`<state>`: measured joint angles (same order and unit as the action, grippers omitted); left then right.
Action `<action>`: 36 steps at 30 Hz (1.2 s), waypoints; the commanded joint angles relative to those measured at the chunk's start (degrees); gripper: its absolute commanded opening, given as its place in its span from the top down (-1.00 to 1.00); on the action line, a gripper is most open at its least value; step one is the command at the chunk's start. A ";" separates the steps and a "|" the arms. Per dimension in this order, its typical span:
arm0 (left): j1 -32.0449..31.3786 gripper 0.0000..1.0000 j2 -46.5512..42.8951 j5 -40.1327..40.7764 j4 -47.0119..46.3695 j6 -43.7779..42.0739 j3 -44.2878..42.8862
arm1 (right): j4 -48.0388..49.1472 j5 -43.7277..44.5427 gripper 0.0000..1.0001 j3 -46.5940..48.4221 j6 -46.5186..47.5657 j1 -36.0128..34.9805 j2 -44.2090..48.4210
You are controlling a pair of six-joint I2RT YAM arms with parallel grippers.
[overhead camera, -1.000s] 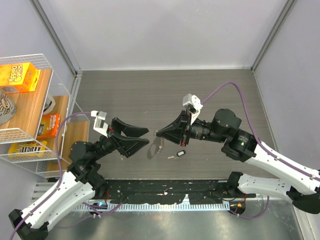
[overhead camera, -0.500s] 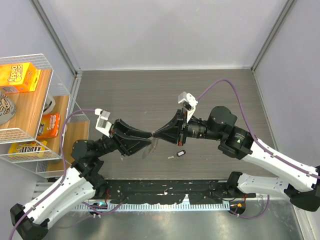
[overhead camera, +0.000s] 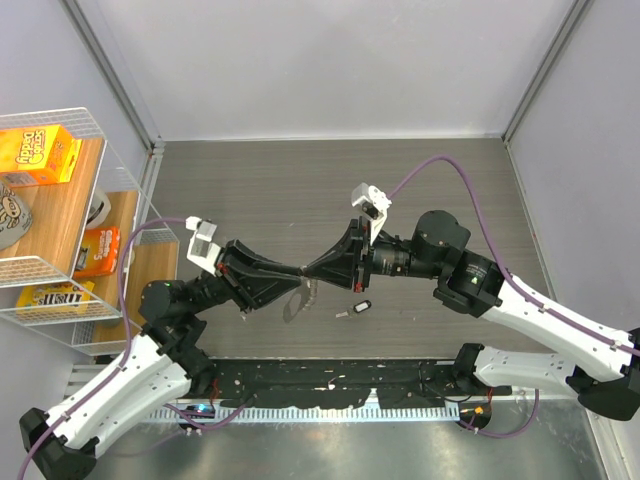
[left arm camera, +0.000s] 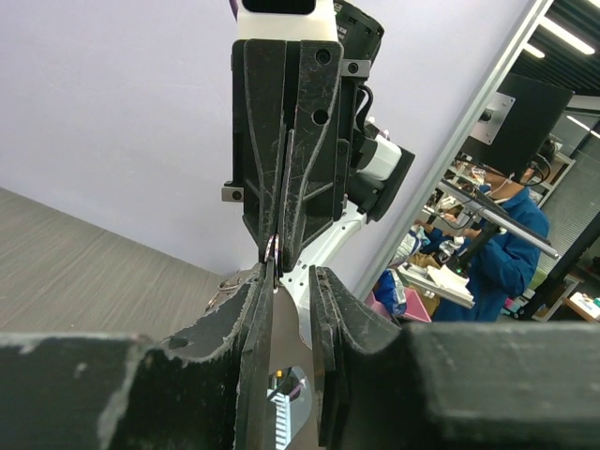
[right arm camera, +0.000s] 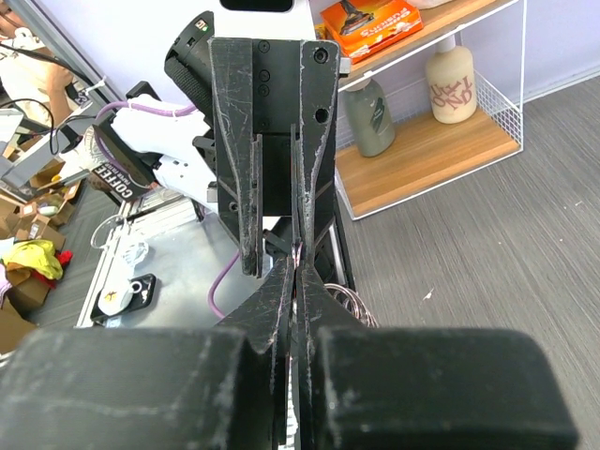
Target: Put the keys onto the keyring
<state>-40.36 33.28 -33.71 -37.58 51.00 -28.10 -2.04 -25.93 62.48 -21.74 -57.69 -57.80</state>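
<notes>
My right gripper (overhead camera: 308, 269) is shut on the keyring (overhead camera: 297, 298), whose glittery silver loops hang below the tips above the table. In the right wrist view the gripper (right arm camera: 296, 267) pinches a thin edge of the ring, and the loops (right arm camera: 354, 306) show below it. My left gripper (overhead camera: 296, 272) is nearly shut and meets the right tips head-on. In the left wrist view (left arm camera: 292, 272) its left finger (left arm camera: 262, 291) touches the ring (left arm camera: 272, 249). A key (overhead camera: 358, 309) with a black head lies on the table right of the ring. No other key is visible.
A white wire shelf (overhead camera: 128, 165) stands at the left edge with an orange box (overhead camera: 38, 152) and other packets. The shelf also shows in the right wrist view (right arm camera: 441, 141) with bottles. Grey walls bound the far and right sides.
Both grippers moved towards each other until their tips meet. The right gripper carried the keyring left, and the left gripper came up to it, closing.
</notes>
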 commanded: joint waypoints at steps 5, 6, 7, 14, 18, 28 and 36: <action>0.37 0.66 0.91 -0.83 -3.46 0.24 -2.49 | 2.40 -1.66 0.89 3.18 -1.29 -0.32 -0.56; 0.37 0.74 0.91 -0.74 -3.46 0.24 -2.58 | 2.40 -1.58 0.89 3.09 -1.38 -0.32 -0.56; 0.37 0.90 0.91 -0.74 -3.29 0.15 -2.66 | 2.40 -1.66 0.89 3.00 -1.38 -0.32 -0.56; 0.37 1.00 0.56 -0.56 -3.11 -0.47 -2.58 | 2.40 -2.28 0.90 3.00 -1.12 -0.32 -0.30; 0.37 1.00 0.47 -0.82 -1.80 -1.34 -3.36 | -0.15 -2.72 0.90 3.18 -0.06 -0.32 0.06; 0.37 1.00 0.12 -0.48 1.11 -3.01 -4.24 | -1.82 -3.16 0.74 3.18 1.35 -0.32 0.85; 0.37 1.00 0.30 -0.56 2.34 -3.54 -4.51 | -2.00 -3.07 0.60 3.44 1.70 -0.32 0.85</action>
<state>-40.14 33.89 -34.59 -34.24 48.77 -29.80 -4.60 -27.79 63.44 -20.91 -57.69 -58.02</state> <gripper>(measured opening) 0.037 0.192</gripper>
